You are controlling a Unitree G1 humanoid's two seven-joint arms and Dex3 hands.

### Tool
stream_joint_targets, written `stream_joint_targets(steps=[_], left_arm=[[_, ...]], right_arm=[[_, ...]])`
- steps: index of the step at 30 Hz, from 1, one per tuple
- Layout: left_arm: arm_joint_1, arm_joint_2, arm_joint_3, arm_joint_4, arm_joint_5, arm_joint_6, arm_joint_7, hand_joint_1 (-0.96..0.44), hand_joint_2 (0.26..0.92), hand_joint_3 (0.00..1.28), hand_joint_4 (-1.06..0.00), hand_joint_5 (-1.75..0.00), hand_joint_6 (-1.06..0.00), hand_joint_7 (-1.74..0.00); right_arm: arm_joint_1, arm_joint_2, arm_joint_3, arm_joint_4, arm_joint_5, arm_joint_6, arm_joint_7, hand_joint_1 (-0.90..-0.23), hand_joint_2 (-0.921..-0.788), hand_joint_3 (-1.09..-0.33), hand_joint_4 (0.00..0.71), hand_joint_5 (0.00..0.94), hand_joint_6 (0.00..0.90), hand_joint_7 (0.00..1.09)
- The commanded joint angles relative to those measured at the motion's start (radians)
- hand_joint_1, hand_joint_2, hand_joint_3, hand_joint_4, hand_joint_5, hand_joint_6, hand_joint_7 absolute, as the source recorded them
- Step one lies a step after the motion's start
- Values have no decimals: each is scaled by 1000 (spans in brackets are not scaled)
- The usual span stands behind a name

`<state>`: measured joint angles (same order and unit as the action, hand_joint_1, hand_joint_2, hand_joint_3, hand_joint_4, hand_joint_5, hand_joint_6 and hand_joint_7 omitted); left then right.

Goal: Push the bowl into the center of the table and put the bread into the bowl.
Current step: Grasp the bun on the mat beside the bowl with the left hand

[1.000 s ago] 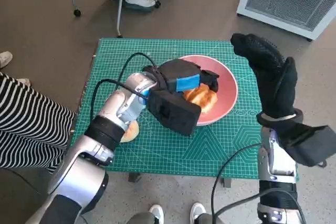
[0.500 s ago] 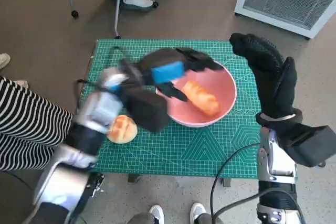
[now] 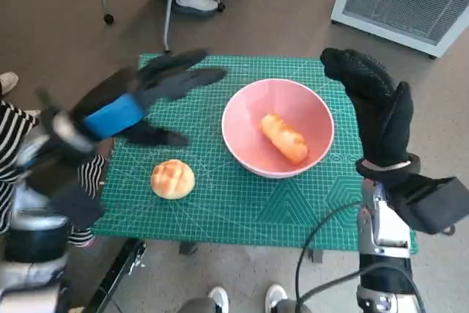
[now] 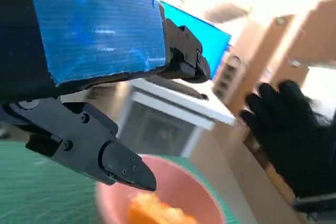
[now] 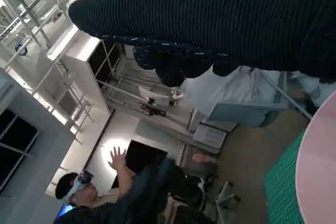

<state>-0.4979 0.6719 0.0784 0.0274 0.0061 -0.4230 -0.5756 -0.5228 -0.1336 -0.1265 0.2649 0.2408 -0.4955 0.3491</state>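
The bread (image 3: pixel 284 138) lies in the bowl (image 3: pixel 242 104), apart from both hands: left hand (image 3: pixel 139 100) spread and empty, right hand (image 3: pixel 374 104) also spread, holding nothing.

Bread (image 3: pixel 284 138) in bowl (image 3: pixel 242 104); bun (image 3: pixel 173 179) left.

L hand (image 3: pixel 139 100) let go bread (image 3: pixel 284 138), left bowl (image 3: pixel 249 153), swung away.

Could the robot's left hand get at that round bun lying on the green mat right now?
Probably yes. The left hand hovers open high up and off to the side of the round bun, which lies alone on the green mat with nothing over it. The pink bowl stands apart to one side.
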Motion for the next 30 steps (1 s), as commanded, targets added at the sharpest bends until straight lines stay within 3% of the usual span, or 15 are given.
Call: stream_joint_targets(steps=[1,13,30], left_arm=[[86,60,50,-42,-65,14,-56,-317,786,1,-283,-20,-406,-193],[210,110,53,-55,-29,31,-93,-262,761,0,-289,-10,-396,-199],[220,84,-38,-5,90,85,-80,-211,760,0,-239,0,-360,-111]], right_arm=[[20,5,0,10,8,8,2,-793,-921,-722,201,0,44,576],[12,-2,8,29,6,-4,21,-778,-921,-741,192,0,36,578],[23,-15,1,24,27,10,48,-784,-921,-747,192,1,19,584]])
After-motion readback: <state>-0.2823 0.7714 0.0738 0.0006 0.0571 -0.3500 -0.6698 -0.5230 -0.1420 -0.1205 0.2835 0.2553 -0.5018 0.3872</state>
